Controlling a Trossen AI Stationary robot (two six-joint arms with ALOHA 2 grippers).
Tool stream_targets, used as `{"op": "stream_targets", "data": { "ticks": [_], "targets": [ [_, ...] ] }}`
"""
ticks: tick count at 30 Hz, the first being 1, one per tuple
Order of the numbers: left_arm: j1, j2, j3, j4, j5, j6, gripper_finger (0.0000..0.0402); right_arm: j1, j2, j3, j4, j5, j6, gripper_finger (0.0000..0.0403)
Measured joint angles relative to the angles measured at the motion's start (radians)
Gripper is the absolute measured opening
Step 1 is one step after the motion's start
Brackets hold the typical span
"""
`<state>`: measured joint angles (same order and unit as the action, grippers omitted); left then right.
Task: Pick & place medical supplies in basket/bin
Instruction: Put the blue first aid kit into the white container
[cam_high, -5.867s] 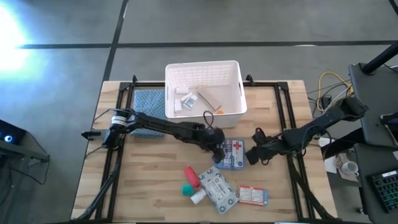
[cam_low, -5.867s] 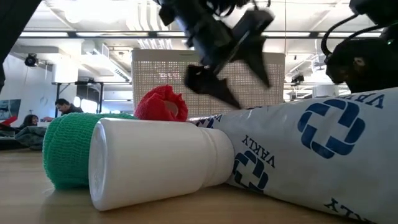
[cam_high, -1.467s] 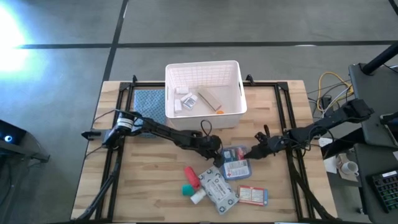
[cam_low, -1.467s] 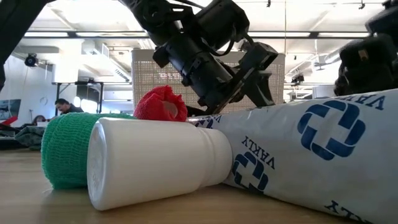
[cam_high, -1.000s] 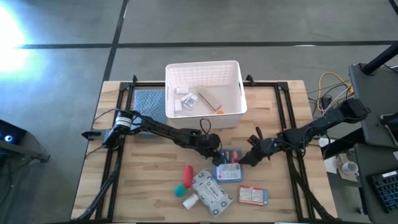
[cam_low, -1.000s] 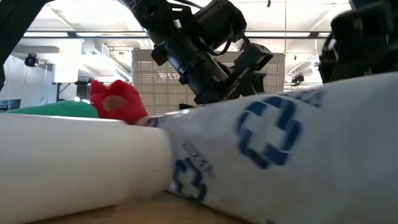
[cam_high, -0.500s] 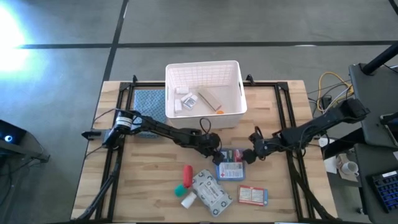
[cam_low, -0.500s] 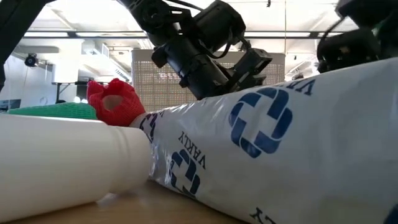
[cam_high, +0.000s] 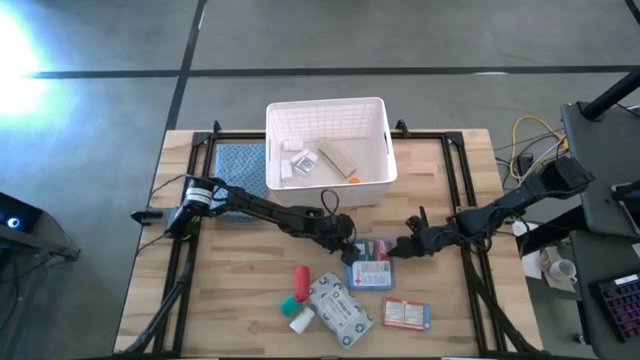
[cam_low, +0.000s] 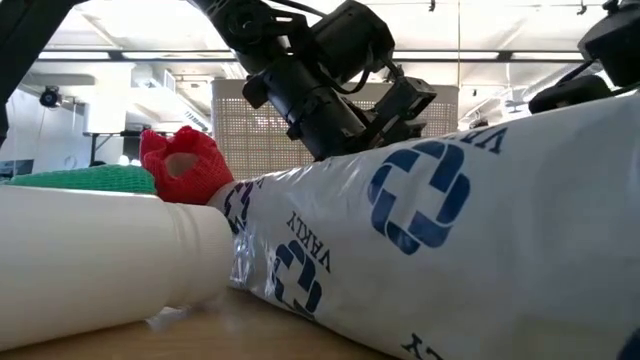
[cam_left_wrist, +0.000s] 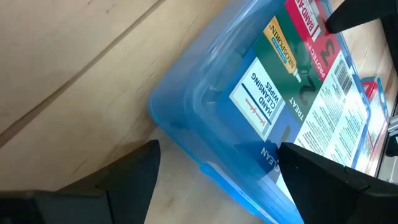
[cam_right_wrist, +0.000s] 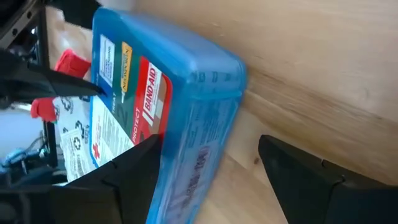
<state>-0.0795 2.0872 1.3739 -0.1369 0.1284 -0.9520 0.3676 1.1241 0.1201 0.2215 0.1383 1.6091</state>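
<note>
The medical supplies are only partly stowed: you have a few items inside the white bin (cam_high: 327, 145) at the table's far edge. Left on the table: blue first-aid case (cam_high: 372, 264), red tube (cam_high: 302, 278), green bandage roll, white bottle (cam_high: 293, 312), grey-white packet (cam_high: 339, 312), white-red box (cam_high: 406, 315). Your left gripper (cam_high: 349, 256) and right gripper (cam_high: 396, 250) flank the case, each spread wide, gripping nothing.

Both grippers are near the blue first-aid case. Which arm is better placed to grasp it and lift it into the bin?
Probably the left. The left gripper is open with the blue case between its fingers, and it is on the side of the bin. The right gripper, also open, sits beside the case's far end.
</note>
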Motion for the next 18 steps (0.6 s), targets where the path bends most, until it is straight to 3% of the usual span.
{"op": "stream_targets", "data": {
  "ticks": [18],
  "targets": [
    [0.015, 0.000, -0.025, 0.068, -0.014, -0.009, 0.0301, -0.026, 0.215, 0.124, 0.111, 0.027, -0.128, 0.0265]
  ]
}}
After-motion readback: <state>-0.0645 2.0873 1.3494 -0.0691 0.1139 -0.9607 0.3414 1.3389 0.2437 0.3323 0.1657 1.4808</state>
